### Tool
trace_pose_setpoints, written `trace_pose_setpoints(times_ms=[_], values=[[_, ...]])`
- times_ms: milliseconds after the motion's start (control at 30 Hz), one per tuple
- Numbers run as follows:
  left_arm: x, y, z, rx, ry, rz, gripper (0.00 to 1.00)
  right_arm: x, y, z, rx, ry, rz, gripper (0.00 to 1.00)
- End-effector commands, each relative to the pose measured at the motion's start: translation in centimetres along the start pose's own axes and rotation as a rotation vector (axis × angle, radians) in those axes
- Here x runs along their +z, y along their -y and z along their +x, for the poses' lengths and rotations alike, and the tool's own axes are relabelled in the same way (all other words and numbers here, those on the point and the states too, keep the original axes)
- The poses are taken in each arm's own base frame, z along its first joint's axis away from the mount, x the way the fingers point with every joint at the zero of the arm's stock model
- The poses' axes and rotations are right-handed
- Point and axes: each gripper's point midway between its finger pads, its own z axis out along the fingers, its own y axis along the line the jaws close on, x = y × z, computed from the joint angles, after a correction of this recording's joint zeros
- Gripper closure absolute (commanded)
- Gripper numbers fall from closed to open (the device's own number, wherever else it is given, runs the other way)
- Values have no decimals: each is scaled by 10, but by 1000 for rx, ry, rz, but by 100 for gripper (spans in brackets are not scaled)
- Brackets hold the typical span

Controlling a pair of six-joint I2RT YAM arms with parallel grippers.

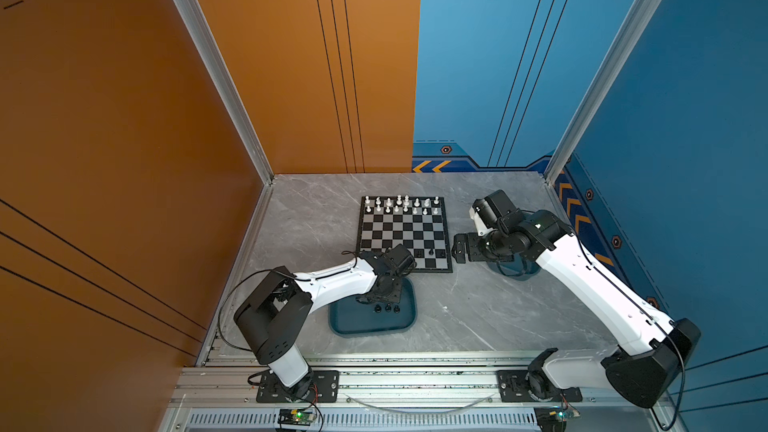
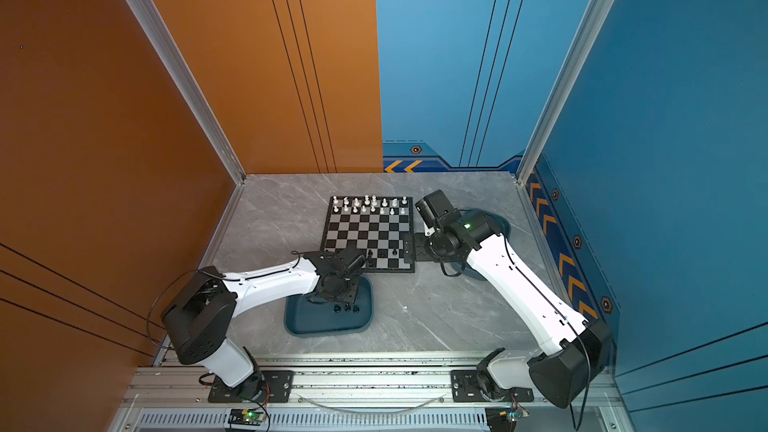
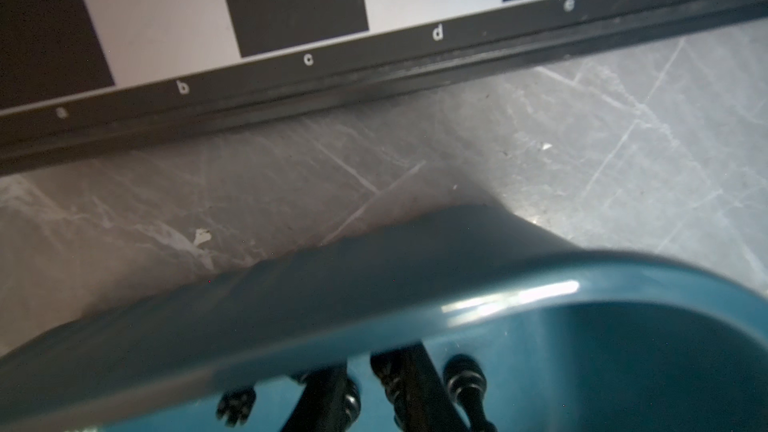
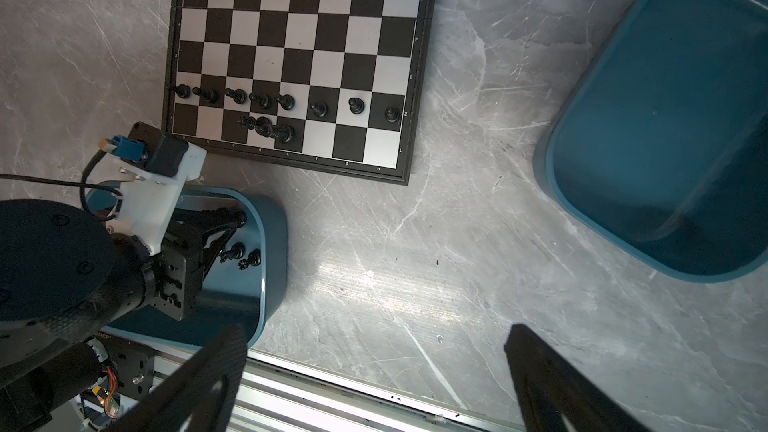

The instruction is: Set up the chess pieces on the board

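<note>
Your left pincer [image 4: 237, 220] sits narrow among glossy black chessmen [image 4: 249, 259] in the teal tray [image 4: 275, 243], grip unclear; right pincer [image 4: 376, 332] wide. Next, lift one to the chequered board [image 4: 299, 14].

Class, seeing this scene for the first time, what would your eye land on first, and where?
The chessboard at mid-table stands out, white pieces ranked along its far edge and black pawns along its near side. In front of it, the left gripper dips into a teal tray among loose black pieces, while the right gripper hangs open beside the board's right edge.
</note>
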Motion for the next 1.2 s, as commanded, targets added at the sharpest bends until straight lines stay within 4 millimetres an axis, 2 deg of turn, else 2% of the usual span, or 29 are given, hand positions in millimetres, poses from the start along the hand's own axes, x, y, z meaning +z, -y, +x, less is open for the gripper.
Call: trace_pose_setpoints(times_ms=[0, 600, 667, 867, 1167], values=[[0, -2, -1, 6, -10, 11, 75, -4, 6, 2, 22, 19, 24, 0], [3, 4, -4, 26, -16, 21, 76, -10, 10, 7, 40, 30, 26, 0], [-4, 11, -15, 26, 10, 39, 76, -9, 11, 8, 40, 28, 28, 0], [-4, 13, -19, 32, 13, 43, 76, -9, 12, 8, 37, 31, 31, 0], [-1, 13, -15, 33, -9, 45, 76, -9, 15, 5, 40, 30, 32, 0]])
